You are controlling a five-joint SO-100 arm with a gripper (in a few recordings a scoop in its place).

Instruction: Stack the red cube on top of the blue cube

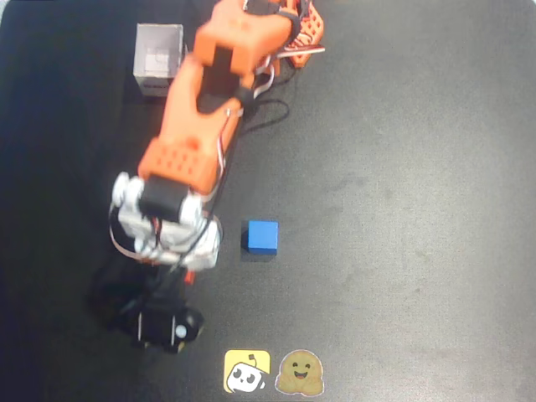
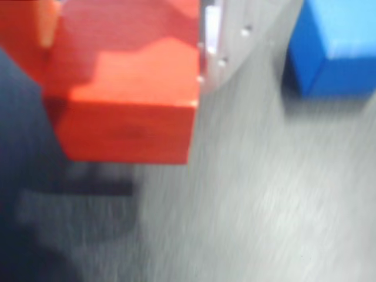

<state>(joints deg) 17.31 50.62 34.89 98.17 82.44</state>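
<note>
Jaws gripping red cube [image 2: 126, 111] above tabletop [image 2: 264, 223], carrying phase; next: align over blue cube [image 2: 335, 47] at 2 o'clock.

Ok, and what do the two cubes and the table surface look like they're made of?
Red cube: solid, matte, plain faces with crisp edges, likely plastic or painted wood; the blur leaves it open. Blue cube: same plain, even finish, probably the same material. Table: black, low-sheen sheet with faint streaks, perhaps a mat or laminate.

Bright blue cube [image 1: 263, 237], red-orange cube [image 2: 132, 111], orange-and-white arm [image 1: 201, 126], black table [image 1: 402, 209], white-grey box [image 1: 157, 59]
</note>
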